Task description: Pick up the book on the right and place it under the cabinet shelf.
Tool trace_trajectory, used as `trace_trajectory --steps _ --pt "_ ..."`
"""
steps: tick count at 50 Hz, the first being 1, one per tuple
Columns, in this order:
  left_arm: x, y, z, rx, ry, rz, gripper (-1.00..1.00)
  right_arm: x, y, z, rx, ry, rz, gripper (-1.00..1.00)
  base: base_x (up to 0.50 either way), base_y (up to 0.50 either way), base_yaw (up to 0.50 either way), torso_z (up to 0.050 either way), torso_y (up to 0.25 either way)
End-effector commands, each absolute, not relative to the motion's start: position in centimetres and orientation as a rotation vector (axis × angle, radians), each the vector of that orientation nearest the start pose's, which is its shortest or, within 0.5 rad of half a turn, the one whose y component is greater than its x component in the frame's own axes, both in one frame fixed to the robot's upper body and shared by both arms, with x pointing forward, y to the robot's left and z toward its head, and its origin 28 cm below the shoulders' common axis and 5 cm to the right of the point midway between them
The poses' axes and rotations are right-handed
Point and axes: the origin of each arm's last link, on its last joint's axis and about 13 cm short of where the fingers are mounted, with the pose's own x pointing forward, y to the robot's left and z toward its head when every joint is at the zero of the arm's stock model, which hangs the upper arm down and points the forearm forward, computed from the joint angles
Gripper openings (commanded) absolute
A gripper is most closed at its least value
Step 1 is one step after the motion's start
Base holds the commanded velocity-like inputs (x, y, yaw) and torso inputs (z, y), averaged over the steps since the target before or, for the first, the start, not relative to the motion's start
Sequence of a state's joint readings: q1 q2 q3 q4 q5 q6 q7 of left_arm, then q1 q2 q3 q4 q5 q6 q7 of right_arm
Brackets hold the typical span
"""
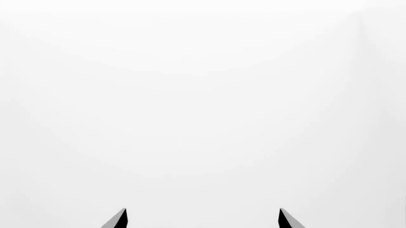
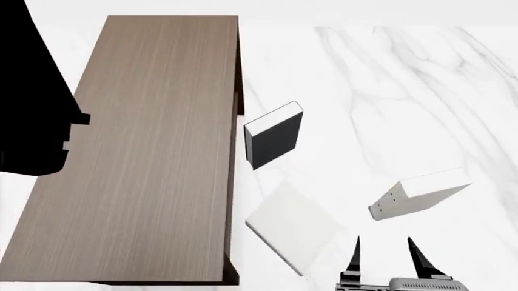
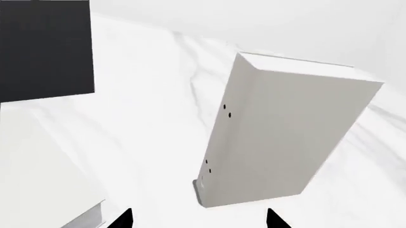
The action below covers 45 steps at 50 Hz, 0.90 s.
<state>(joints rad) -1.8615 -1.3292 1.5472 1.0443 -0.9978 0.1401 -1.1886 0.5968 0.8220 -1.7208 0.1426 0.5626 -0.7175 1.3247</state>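
The right gripper (image 2: 384, 251) hovers over the near edge of the white marble counter (image 2: 421, 91), its 2 dark fingers spread wide with nothing between them. Just beside it, toward the cabinet, lies the thin white book (image 2: 293, 227), flat on the counter and turned at an angle, with one corner near the counter's near edge; in the right wrist view only a corner of it (image 3: 44, 175) shows, next to one fingertip. Ahead of the gripper, and a little to its right, stands the thicker white book (image 2: 419, 194) with small dark dots on its grey side; the right wrist view shows it (image 3: 285, 137) filling the space straight beyond the fingertips, apart from them. Farther back on the counter a dark book (image 2: 273, 136) with white page edges stands just beside the cabinet. The long brown wood-grain cabinet (image 2: 137, 151) runs along the counter's left side from the near edge toward the far edge. The left gripper (image 1: 203, 218) shows only 2 fingertips, set wide apart against blank white. A black part of the robot (image 2: 33, 91) covers the head view's left edge.
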Motion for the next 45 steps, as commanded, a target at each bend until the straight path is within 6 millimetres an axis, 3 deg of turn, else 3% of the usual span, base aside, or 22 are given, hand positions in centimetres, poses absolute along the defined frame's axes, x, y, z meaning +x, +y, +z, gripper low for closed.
trace_trajectory --steps 1,24,45 --pt "13.2 23.1 31.1 0.075 -0.899 -0.127 1.0 17.1 -14.0 -0.8 -0.189 -0.056 -0.142 1.0 0.0 0.0 0.0 0.0 0.0" --pt "13.1 23.2 31.4 0.077 -0.908 -0.132 1.0 18.9 -13.5 -2.1 -0.203 0.024 -0.138 1.0 0.0 0.0 0.0 0.0 0.0" --pt "13.0 23.2 31.4 0.075 -0.913 -0.14 1.0 20.1 -13.6 -5.0 -0.241 0.115 -0.164 1.0 0.0 0.0 0.0 0.0 -0.002"
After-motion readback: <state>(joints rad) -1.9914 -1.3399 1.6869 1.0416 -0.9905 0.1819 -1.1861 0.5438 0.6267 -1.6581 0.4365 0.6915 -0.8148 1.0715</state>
